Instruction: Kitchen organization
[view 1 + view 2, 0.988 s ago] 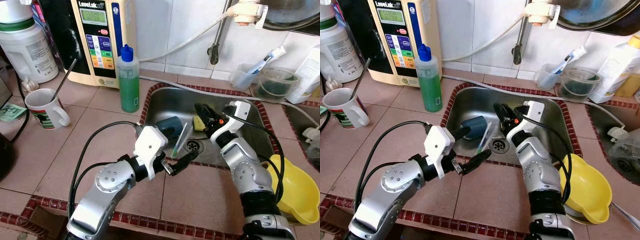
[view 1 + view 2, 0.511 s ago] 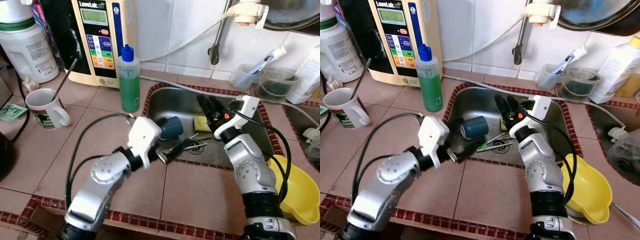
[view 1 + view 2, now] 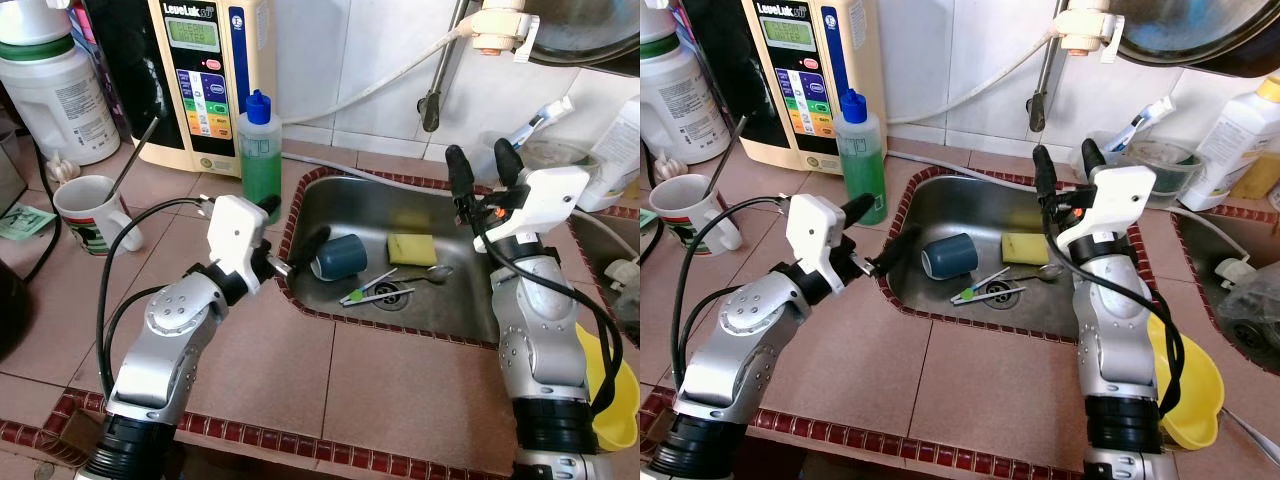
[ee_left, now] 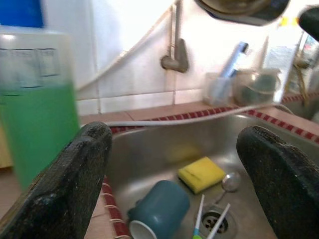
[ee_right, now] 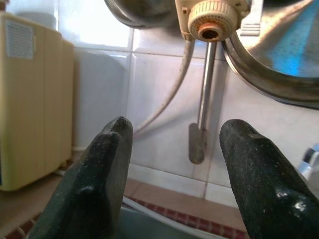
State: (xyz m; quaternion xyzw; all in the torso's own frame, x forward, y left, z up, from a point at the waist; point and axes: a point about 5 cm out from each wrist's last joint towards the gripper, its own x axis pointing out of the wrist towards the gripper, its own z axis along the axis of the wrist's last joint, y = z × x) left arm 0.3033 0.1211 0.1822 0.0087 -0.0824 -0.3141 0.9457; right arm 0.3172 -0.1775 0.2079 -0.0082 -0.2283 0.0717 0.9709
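Observation:
In the steel sink (image 3: 470, 300) a dark blue cup (image 3: 337, 257) lies on its side, with a yellow sponge (image 3: 412, 248) beside it. A spoon (image 3: 432, 272) and a green-handled brush (image 3: 365, 290) lie by the drain. My left gripper (image 3: 292, 228) is open and empty at the sink's left rim, close to the cup; its wrist view looks down on the cup (image 4: 159, 209) and sponge (image 4: 202, 174). My right gripper (image 3: 480, 168) is open and empty, raised above the sink's back right rim and pointing at the faucet pipe (image 5: 204, 99).
A green soap bottle (image 3: 259, 150) stands just behind my left gripper. A mug with a spoon (image 3: 90, 215), a white jug (image 3: 55, 90) and a water machine (image 3: 205, 70) stand at the back left. A yellow bowl (image 3: 610, 400) is at the right. Tubs (image 3: 545, 150) sit at the back right.
My left gripper has drawn back from the sink's front edge to its left rim. My right gripper has risen out of the sink. The brush now lies flat by the drain.

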